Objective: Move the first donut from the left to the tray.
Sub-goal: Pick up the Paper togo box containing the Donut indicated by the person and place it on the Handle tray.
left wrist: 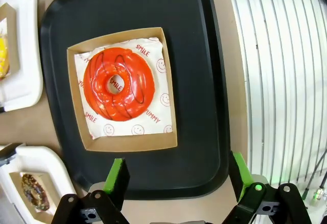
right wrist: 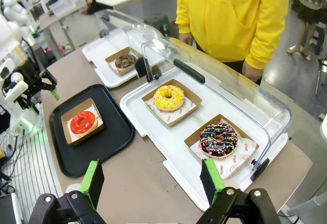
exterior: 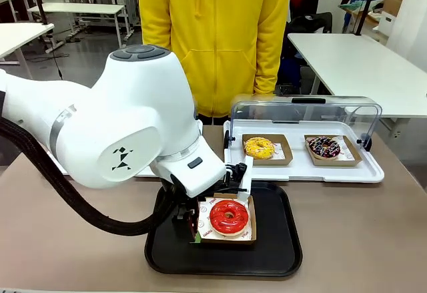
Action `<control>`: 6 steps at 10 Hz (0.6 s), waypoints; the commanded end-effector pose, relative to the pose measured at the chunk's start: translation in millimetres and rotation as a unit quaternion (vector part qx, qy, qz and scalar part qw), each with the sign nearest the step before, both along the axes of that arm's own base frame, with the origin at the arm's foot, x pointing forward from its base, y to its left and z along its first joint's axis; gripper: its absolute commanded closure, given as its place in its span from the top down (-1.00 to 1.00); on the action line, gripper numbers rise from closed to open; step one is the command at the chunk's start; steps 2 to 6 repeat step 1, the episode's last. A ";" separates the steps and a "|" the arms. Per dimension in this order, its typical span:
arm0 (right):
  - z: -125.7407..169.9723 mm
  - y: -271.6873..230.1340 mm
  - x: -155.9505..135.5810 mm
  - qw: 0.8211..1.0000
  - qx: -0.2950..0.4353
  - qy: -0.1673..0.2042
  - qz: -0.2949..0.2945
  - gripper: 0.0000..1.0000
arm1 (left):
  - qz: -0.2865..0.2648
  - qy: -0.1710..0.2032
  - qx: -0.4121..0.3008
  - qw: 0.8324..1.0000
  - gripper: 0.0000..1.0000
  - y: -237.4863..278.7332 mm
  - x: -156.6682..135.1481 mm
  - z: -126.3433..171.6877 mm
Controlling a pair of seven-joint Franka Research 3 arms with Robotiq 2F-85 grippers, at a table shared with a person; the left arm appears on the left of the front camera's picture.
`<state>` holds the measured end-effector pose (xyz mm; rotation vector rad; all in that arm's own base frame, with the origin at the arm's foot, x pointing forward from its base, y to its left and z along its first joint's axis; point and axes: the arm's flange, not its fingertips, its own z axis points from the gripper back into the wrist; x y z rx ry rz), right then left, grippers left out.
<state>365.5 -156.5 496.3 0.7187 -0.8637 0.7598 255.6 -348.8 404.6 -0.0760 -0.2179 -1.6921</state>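
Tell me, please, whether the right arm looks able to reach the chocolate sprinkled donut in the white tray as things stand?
Probably yes. The right gripper hangs open above the table, the clear dome lid is tipped back, and nothing lies over the chocolate sprinkled donut in its cardboard holder.

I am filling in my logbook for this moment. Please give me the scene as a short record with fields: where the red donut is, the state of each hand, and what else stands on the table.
red donut: in its brown cardboard holder, lying on the black tray
left hand: open, above the tray's edge, beside the holder, holding nothing
right hand: open, empty, high over the table
white tray: clear lid raised, holds a yellow donut and a chocolate sprinkled donut
person: in yellow hoodie, standing at the far side
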 end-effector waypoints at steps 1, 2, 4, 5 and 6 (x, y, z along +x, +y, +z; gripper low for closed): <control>1.8 -0.5 1.9 1.000 0.006 -0.016 0.004 1.00 | 0.003 -0.006 -0.004 1.000 1.00 0.1 -2.3 -1.6; 1.8 -0.5 1.9 1.000 0.006 -0.016 0.004 1.00 | 0.003 -0.006 -0.004 1.000 1.00 0.1 -2.3 -1.6; 1.8 -0.5 1.9 1.000 0.006 -0.016 0.004 1.00 | 0.003 -0.006 -0.004 1.000 1.00 0.1 -2.3 -1.6; 1.8 -0.5 1.9 1.000 0.006 -0.016 0.004 1.00 | 0.003 -0.006 -0.004 1.000 1.00 0.1 -2.3 -1.6; 1.8 -0.5 1.9 1.000 0.006 -0.016 0.004 1.00 | 0.003 -0.006 -0.004 1.000 1.00 0.1 -2.3 -1.6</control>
